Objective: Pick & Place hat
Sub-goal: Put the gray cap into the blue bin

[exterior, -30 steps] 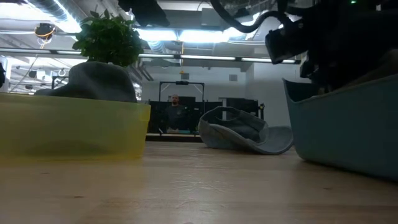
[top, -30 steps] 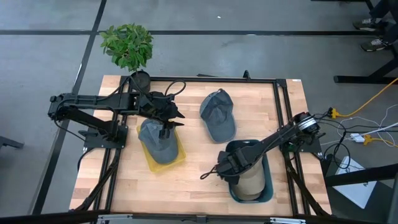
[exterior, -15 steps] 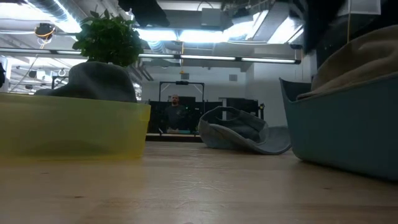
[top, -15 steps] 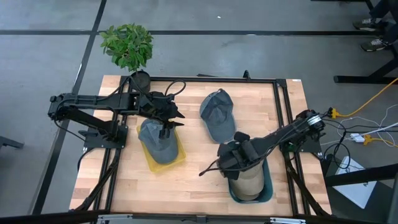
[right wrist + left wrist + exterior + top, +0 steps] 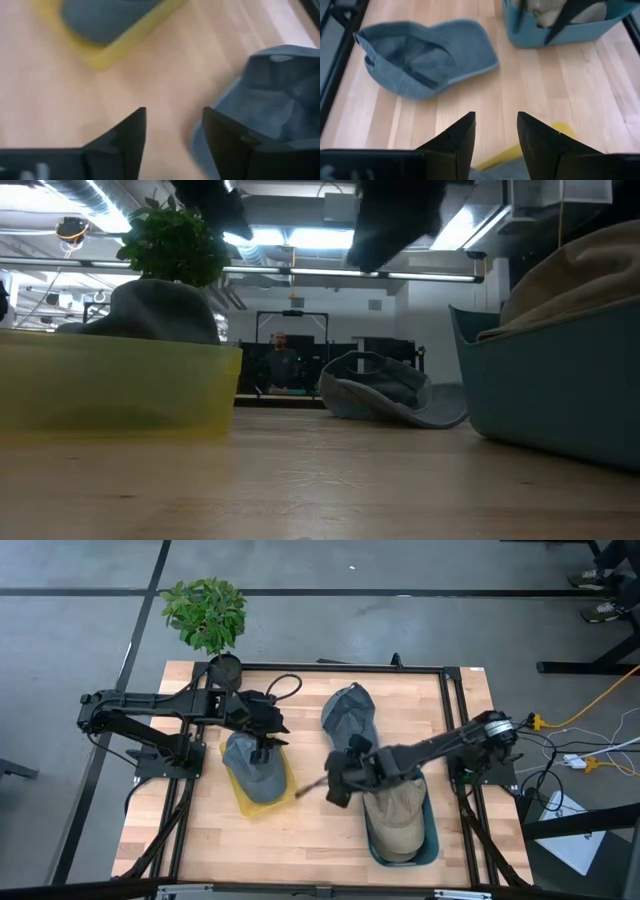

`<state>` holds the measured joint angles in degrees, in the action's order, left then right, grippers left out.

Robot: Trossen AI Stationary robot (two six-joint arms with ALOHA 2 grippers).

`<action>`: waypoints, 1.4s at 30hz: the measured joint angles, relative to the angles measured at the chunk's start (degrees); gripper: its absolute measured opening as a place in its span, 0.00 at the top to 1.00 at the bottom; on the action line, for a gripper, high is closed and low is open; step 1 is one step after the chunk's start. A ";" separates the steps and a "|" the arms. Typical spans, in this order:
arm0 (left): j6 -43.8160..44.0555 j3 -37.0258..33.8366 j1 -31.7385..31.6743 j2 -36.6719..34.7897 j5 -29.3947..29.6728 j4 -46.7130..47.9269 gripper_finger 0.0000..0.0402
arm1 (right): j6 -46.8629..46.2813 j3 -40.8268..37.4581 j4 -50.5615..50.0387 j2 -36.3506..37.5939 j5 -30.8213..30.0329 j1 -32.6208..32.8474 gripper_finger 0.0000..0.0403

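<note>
Presently between picks: right claw (image 5: 333, 783) parted, empty, beside loose blue cap (image 5: 350, 720) on counter (image 5: 300, 830). Left claw (image 5: 262, 748) parted over yellow bin (image 5: 250, 808). Next likely: lower, clamp cap.

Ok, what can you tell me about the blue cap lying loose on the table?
The blue-grey cap looks like soft cloth. It lies upside down and crumpled on the wooden table, so its hollow inside shows, between the yellow bin and the teal bin. The right gripper hovers beside it; nothing holds it.
</note>
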<state>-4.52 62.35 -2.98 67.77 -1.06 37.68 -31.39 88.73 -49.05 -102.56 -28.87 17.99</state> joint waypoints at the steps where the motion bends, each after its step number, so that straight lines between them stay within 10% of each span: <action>1: 0.47 0.00 -0.02 0.00 0.00 0.47 0.65 | 0.19 -0.81 0.95 0.00 -0.07 -1.08 0.49; 24: 2.43 0.00 -0.02 0.00 -0.02 2.04 0.65 | 0.48 -14.51 18.50 -4.73 10.60 -12.21 0.47; 42: 3.79 0.00 -0.02 0.00 -0.02 2.04 0.65 | 0.11 -6.82 3.18 -9.66 0.84 -13.56 0.47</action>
<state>-0.73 62.35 -3.00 67.77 -1.08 39.72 -31.29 81.91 -45.87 -112.22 -28.03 4.43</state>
